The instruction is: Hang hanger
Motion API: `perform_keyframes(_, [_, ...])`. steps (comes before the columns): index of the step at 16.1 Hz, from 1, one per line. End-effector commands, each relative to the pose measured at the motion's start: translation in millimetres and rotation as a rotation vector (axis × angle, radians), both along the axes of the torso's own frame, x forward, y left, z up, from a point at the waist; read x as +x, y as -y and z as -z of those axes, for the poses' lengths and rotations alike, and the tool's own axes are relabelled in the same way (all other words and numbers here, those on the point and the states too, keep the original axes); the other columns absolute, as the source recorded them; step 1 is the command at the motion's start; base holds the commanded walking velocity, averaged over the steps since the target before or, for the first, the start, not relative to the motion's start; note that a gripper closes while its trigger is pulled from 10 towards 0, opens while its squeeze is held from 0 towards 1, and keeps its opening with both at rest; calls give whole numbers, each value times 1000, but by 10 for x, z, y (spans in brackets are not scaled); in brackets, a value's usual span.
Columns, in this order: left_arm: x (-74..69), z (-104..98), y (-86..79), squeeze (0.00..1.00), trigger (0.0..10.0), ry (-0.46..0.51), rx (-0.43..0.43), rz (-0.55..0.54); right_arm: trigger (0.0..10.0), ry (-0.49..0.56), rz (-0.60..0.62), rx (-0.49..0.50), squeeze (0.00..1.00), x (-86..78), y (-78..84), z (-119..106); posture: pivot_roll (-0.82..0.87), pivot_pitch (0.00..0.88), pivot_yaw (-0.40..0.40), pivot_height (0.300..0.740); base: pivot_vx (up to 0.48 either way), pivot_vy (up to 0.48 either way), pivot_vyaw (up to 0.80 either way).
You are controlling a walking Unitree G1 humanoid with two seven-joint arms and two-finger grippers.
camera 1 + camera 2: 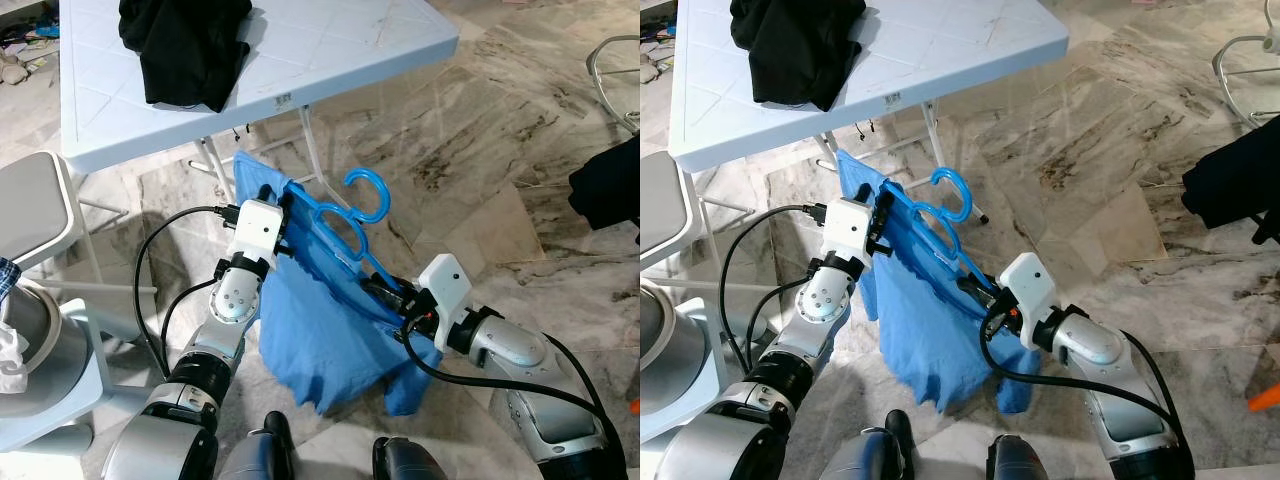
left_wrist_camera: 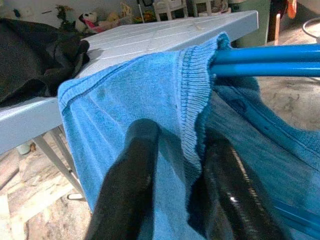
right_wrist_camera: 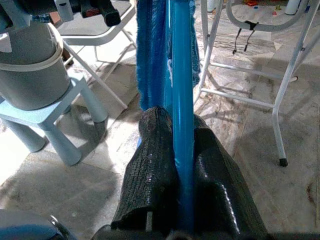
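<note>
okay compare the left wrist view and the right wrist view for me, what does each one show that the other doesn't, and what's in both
Left wrist view alone: the left pincer open around the blue shirt's ribbed neckline, with a black garment on the white table behind.

Right wrist view alone: the right pincer clamped on the hanger's bar, a grey pot on a pale blue stool, and white folding legs on the marble floor.

Both: the blue hanger with the shirt draped over it, held off the floor between the two arms.
</note>
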State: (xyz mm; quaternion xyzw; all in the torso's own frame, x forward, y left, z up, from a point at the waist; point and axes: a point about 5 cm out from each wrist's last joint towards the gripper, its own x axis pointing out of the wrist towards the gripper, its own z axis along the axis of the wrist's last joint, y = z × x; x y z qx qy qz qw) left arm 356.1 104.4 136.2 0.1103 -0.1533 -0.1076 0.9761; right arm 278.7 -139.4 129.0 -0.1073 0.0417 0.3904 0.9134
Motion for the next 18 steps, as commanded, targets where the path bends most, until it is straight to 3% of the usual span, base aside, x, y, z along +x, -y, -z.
perform_keyframes(1, [-2, 39, -50, 0, 0, -17, -4, -13, 10000, 22, -9, 11, 0, -1, -11, -41, -213, 258, 74, 740, 0, 0, 0])
perform_keyframes(15, [27, 58, -133, 0, 0, -40, 7, -40, 10000, 4, -12, 27, 0, -17, -65, 5, -213, 274, 82, 740, 0, 0, 0])
perform_keyframes(17, [38, 27, -134, 0, 0, -30, 1, -41, 10000, 15, 44, 8, 0, 41, -26, 16, -215, 273, 83, 740, 0, 0, 0])
perform_keyframes(18, [39, -13, -110, 0, 0, -12, -7, -32, 10000, 21, 141, -14, 0, 127, 25, 47, -216, 274, 84, 740, 0, 0, 0])
